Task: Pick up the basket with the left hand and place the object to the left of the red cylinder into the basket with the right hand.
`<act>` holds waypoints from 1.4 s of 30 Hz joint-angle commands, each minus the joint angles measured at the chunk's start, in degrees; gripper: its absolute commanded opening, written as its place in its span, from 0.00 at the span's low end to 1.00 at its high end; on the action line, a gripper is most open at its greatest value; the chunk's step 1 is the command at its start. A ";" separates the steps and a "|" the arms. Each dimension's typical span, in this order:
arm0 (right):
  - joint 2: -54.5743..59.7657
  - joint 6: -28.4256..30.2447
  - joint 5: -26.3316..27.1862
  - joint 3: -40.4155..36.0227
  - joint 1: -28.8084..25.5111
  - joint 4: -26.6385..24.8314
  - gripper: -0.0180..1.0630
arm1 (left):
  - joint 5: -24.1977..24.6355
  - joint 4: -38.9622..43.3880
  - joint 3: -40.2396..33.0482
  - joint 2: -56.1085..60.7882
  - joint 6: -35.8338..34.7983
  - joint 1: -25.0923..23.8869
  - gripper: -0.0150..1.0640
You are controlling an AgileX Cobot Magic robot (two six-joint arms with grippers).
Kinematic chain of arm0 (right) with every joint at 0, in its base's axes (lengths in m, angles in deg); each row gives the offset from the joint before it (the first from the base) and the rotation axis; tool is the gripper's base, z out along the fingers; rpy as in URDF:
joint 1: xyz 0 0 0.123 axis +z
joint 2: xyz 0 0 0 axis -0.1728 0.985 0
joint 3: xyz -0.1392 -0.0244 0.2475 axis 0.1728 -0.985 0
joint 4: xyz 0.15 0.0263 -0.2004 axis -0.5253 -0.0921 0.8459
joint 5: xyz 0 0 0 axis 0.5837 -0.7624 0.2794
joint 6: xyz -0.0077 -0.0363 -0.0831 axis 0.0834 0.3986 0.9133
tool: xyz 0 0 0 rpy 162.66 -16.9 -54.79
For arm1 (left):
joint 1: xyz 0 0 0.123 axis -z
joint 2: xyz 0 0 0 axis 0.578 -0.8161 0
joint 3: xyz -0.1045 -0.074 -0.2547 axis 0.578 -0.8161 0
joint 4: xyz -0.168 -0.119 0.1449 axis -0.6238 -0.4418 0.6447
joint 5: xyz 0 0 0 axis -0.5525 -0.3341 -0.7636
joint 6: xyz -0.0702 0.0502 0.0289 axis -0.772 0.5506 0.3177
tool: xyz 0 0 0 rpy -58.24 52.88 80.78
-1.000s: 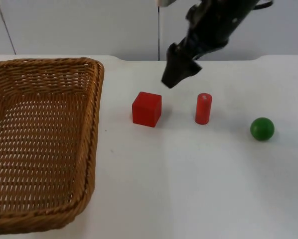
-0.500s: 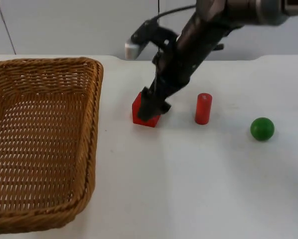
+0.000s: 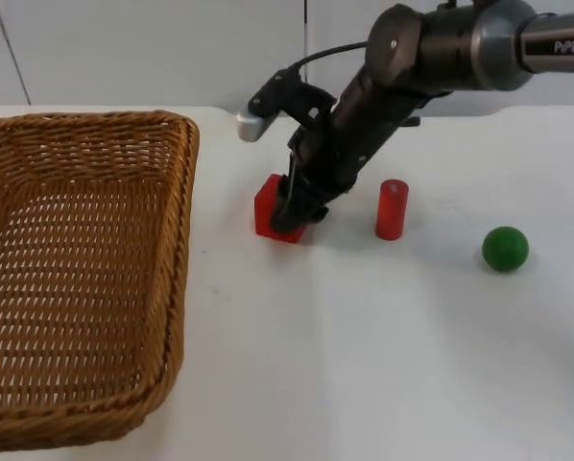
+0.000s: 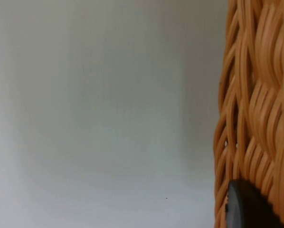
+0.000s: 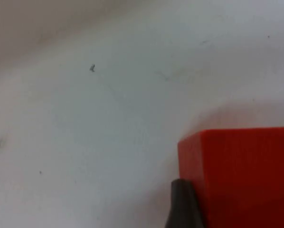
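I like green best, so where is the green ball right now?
In the top view the green ball sits on the white table, to the right of the red cylinder.

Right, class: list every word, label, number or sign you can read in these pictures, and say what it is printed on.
"PiPER": white letters on the grey link of the right arm, seen in the top view.
No other text is readable: the basket, red cube, red cylinder and green ball carry none.
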 commanded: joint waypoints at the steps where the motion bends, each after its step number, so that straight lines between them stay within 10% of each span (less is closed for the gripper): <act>1: -3.36 -2.62 -1.32 0.26 0.26 0.45 0.02 | 0.46 -0.89 -0.11 0.61 -0.07 -0.17 0.01; 10: -16.28 -25.87 -15.79 0.05 -2.77 8.06 0.01 | 0.48 -0.89 -0.11 0.61 0.04 -0.17 0.01; 15: -23.88 -35.42 -15.26 -6.74 -2.94 16.49 0.01 | 0.43 -1.00 -0.11 0.61 0.04 -0.17 0.01; 30: -54.47 -41.49 -2.50 -46.47 -2.94 16.38 0.01 | 0.34 -1.00 -0.11 0.61 0.15 -0.17 0.01; 42: -57.91 -41.36 -2.09 -53.13 -2.94 17.04 0.01 | 0.46 -1.00 -0.11 0.61 0.13 -0.17 0.01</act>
